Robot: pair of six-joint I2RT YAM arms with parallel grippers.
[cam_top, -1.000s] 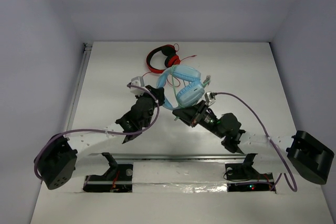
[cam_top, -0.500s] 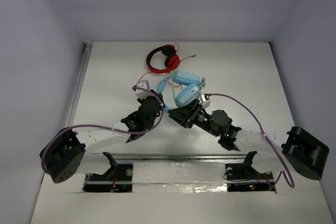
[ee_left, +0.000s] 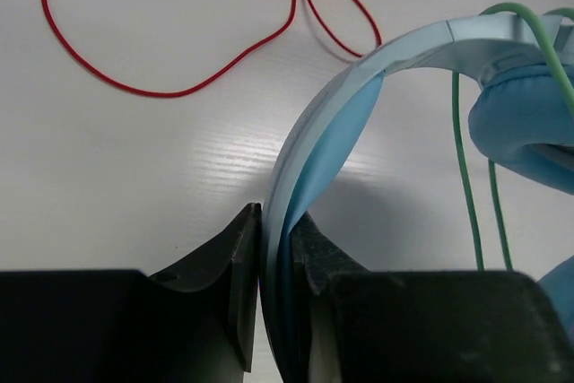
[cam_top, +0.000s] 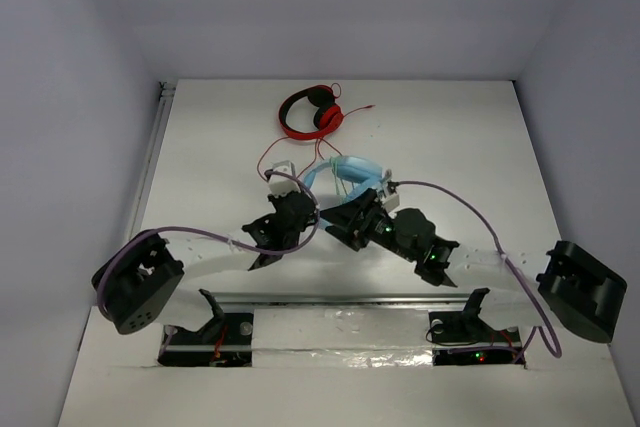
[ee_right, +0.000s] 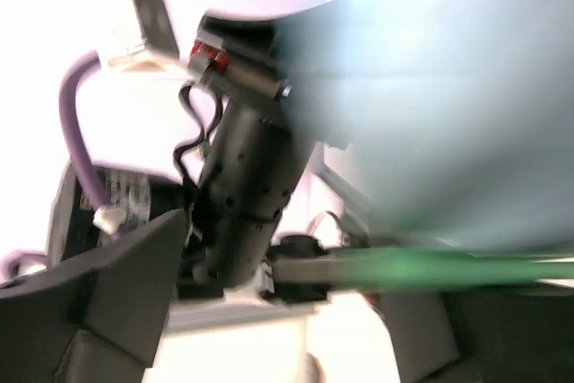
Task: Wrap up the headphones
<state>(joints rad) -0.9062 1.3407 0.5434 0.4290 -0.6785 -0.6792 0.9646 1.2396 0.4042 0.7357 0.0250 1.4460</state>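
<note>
Over the last second the light-blue headphones (cam_top: pixel 352 168) have been drawn away from the red headphones (cam_top: pixel 310 112) toward the arm bases. They have also been gathered from a loose sprawl into a tighter arch, and both arms have moved lower. In the top view the blue set is now held above the table (cam_top: pixel 470 147) just nearer than the red headphones and a little to their right. The left gripper (cam_top: pixel 298 199) is at the arch's left end and the right gripper (cam_top: pixel 362 209) just beside the left one. In the left wrist view the left gripper (ee_left: pixel 273 230) is clamped on the headband (ee_left: pixel 359 69). Its two jaws press the flat band from either side, and the band rises away toward an earcup (ee_left: pixel 525 123) with the green cable (ee_left: pixel 459 159) hanging slack beside it. The red cable (ee_left: pixel 179 87) loops loose on the table beyond, clear of the band. The right wrist view is badly blurred, showing a pale blue mass, a green streak of cable (ee_right: pixel 448 268) and the left arm (ee_right: pixel 251 195) close by. I cannot tell from it whether that gripper's jaws are apart or closed. With the set steadied, the cable looks looped around it, so the wrapping itself seems to have begun.
</note>
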